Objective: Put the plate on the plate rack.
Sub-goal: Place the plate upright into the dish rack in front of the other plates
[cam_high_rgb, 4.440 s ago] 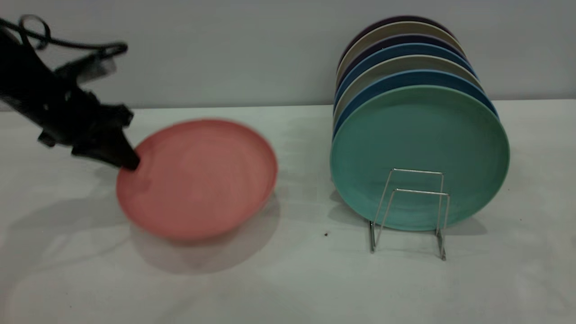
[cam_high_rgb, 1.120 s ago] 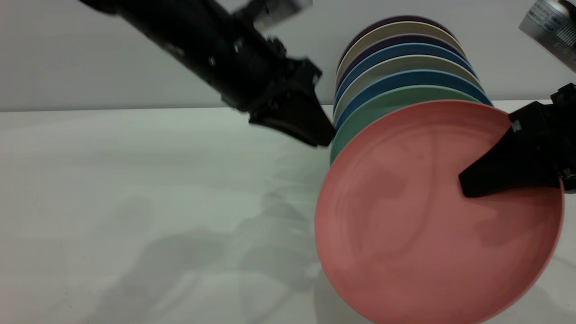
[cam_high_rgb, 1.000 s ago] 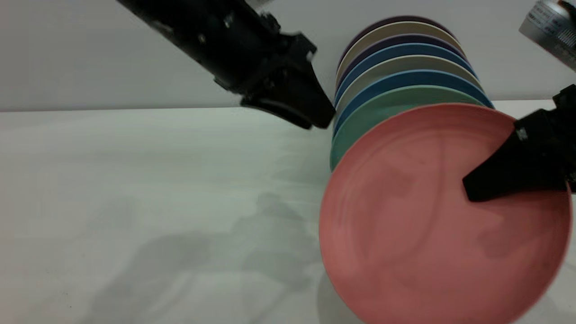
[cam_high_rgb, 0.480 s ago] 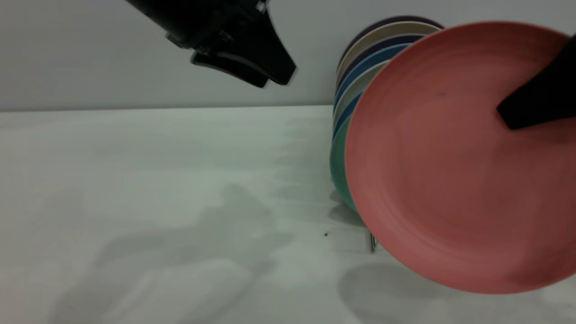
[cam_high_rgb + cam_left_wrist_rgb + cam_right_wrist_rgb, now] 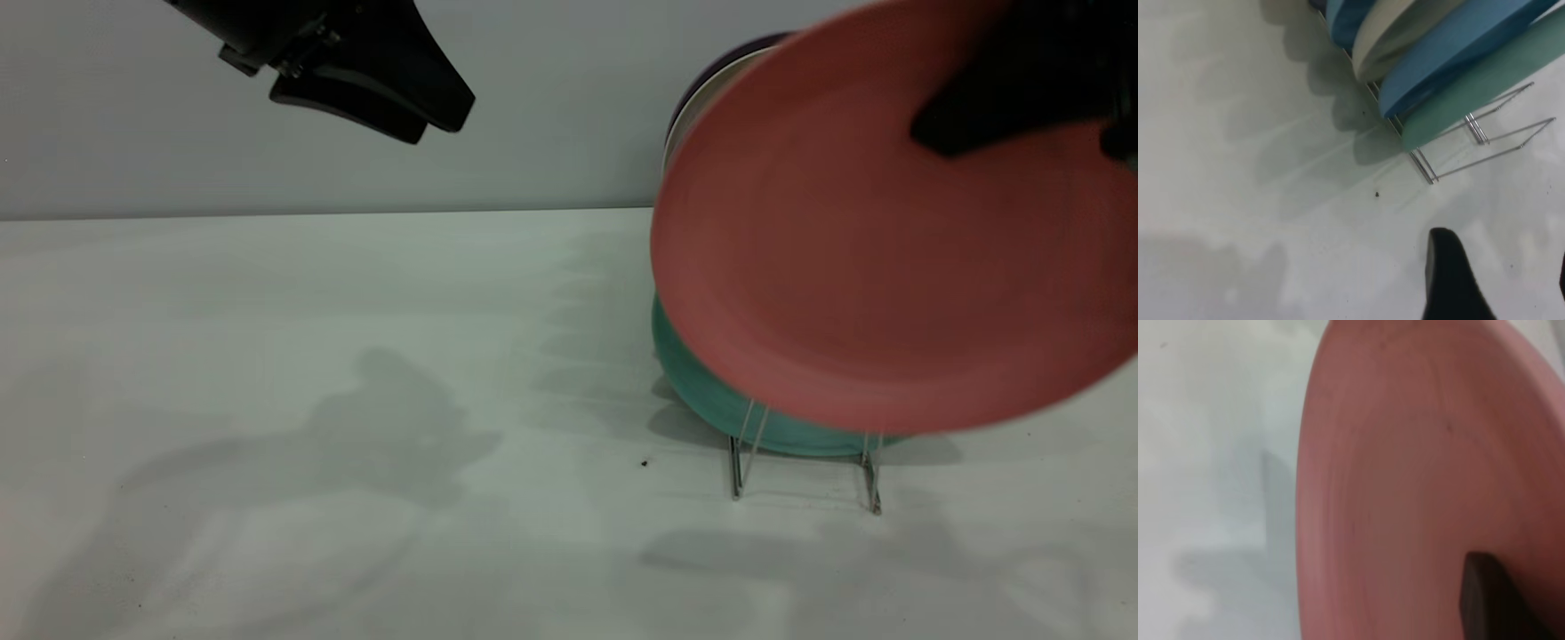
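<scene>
Right gripper point(image 5: 951, 133) clamped on the pink plate point(image 5: 871, 258), held in the air above the wire rack point(image 5: 805, 467), partly hiding the green plate point(image 5: 711, 391), left wrist view alone showing the rack's free front loops, left gripper point(image 5: 436, 120) high, well left of the rack, apparently open, nothing between its fingers, above the bench point(image 5: 311, 356)

The plate point(image 5: 889, 258) ran off the exterior view's top and right edges and hid most of the racked plates point(image 5: 711, 80) and the upper loops of the plate rack point(image 5: 742, 462). The right gripper point(image 5: 942, 133) was cut by the same corner. The left gripper point(image 5: 444, 120) showed partly; whether its jaws were parted was unclear.
</scene>
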Robot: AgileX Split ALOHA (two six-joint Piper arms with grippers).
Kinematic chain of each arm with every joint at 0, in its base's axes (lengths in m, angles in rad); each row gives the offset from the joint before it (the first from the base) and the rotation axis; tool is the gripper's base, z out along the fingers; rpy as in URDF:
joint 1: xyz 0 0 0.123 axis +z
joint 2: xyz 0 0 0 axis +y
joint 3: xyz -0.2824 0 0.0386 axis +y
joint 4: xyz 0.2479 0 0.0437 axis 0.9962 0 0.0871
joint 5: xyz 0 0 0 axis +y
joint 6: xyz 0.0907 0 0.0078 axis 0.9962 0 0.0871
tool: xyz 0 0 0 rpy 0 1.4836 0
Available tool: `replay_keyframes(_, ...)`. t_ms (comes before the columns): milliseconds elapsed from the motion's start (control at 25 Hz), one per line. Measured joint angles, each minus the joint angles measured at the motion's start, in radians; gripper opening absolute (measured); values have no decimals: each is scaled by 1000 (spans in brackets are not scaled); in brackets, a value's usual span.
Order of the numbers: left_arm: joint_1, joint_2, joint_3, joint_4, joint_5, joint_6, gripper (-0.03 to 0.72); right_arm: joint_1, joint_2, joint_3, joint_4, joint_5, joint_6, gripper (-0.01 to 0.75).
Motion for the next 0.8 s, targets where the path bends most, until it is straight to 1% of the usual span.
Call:
replay_keyframes(160,6,-9,0,0,0,0,429,18,0,-34,-62,-14,11,119)
replay_keyframes(800,6,-11,0,0,3,0,429,18,94,-35,-126,-144,-38,119)
